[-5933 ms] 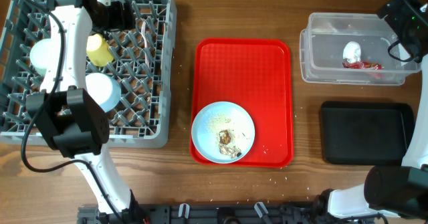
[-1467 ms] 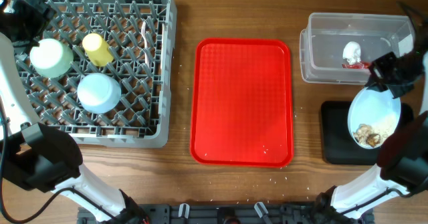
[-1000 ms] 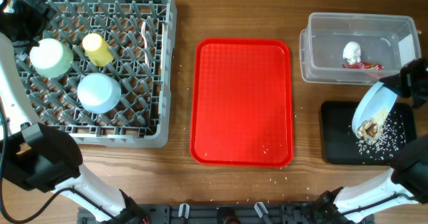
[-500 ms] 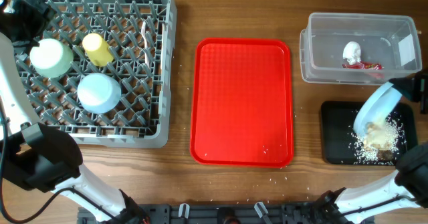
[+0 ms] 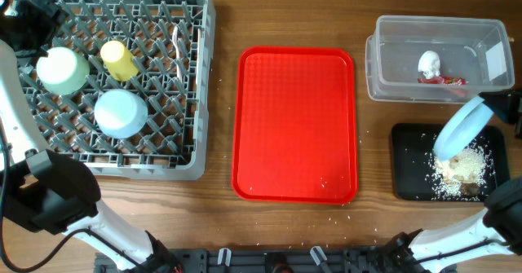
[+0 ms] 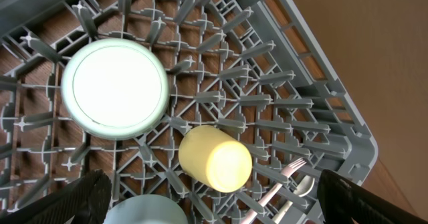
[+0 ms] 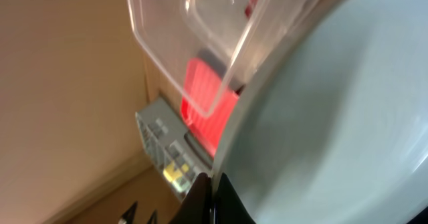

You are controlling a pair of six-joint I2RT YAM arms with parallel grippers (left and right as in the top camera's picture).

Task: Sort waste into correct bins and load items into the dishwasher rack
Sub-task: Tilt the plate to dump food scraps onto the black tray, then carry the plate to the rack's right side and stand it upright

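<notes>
The large pale blue plate (image 5: 459, 126) hangs steeply tilted over the black tray (image 5: 416, 183). My right gripper (image 5: 499, 108) is shut on its rim (image 7: 224, 190). Crumbly food scraps (image 5: 462, 169) lie piled in the tray. The clear tub (image 5: 436, 57) holds the white napkin (image 5: 429, 61) and red wrapper (image 5: 446, 81). In the dishwasher rack (image 5: 192, 102) sit the green bowl (image 5: 61, 69), yellow cup (image 5: 120, 59), light blue bowl (image 5: 120, 112), and the fork and spoon (image 5: 175, 41). My left gripper (image 6: 214, 178) hovers open and empty above the rack.
The red serving tray (image 5: 298, 125) lies bare in the middle of the wooden table, with a few crumbs near its front edge. The clear tub (image 7: 200, 37) stands directly behind the black tray. My left arm rises along the rack's left side.
The plate has been lifted off the red tray and tipped over the black tray and the scraps have slid off it into a pile there. The left arm has moved up and to the left.
</notes>
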